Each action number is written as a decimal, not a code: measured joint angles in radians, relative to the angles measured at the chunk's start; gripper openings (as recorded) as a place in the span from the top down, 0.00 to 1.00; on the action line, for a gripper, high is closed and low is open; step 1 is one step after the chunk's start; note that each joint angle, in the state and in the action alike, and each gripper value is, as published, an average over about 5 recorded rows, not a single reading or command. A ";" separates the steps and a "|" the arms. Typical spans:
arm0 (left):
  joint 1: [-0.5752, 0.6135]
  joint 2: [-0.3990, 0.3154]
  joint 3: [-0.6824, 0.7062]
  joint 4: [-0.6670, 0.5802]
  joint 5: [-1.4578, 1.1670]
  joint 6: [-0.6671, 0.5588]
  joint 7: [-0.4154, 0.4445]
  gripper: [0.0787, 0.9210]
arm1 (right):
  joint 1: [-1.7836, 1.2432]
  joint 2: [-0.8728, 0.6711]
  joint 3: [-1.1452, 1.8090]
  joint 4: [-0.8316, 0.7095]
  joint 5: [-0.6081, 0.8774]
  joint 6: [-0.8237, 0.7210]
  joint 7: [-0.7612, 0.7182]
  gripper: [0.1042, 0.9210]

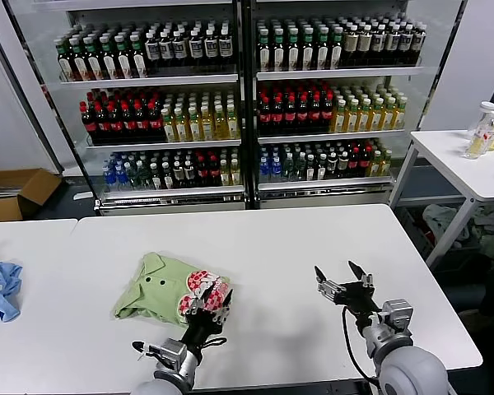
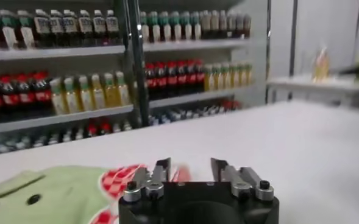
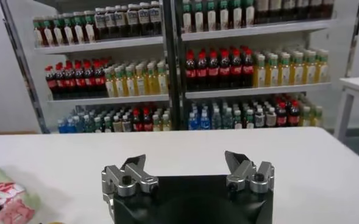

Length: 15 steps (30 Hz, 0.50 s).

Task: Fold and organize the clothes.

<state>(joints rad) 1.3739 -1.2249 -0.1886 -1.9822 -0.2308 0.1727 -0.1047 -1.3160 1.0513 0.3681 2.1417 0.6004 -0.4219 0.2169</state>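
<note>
- Head view: a pale green T-shirt [image 1: 166, 290] lies crumpled on the white table [image 1: 296, 247], in the lower left of centre, with its red-and-white checked print bunched at its right edge and two dark dots on the green cloth.
- The left end effector [image 1: 216, 303] is at that checked edge, low in the frame, fingers spread apart with no cloth pinched between them.
- The right end effector [image 1: 344, 282] hovers over bare table at lower right, well apart from the shirt, fingers spread wide and holding nothing.
- A blue cloth [image 1: 0, 288] lies at the far left edge; drink shelves [image 1: 239, 107] fill the top, and a cardboard box [image 1: 15, 192] sits on the floor at left.
- Left wrist view: the left end effector [image 2: 190, 173] shows parted fingers [image 2: 159, 171] above the table, with the T-shirt [image 2: 51, 195] at lower left.
- Right wrist view: the right end effector [image 3: 188, 170] is open over bare table [image 3: 301, 158]; a bit of the T-shirt [image 3: 2, 198] shows in the lower left corner.
</note>
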 measured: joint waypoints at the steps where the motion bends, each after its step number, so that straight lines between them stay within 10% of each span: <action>1: 0.003 0.004 -0.009 -0.009 -0.028 -0.010 0.001 0.46 | 0.009 0.003 -0.016 -0.005 0.005 0.003 0.003 0.12; 15: 0.056 0.064 -0.252 -0.029 -0.258 -0.118 -0.055 0.12 | 0.238 0.123 -0.365 -0.182 0.119 0.019 0.110 0.12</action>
<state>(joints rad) 1.4298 -1.1608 -0.4405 -2.0110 -0.4891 0.0548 -0.1596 -1.0778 1.1747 0.0031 1.9598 0.7197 -0.4026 0.3272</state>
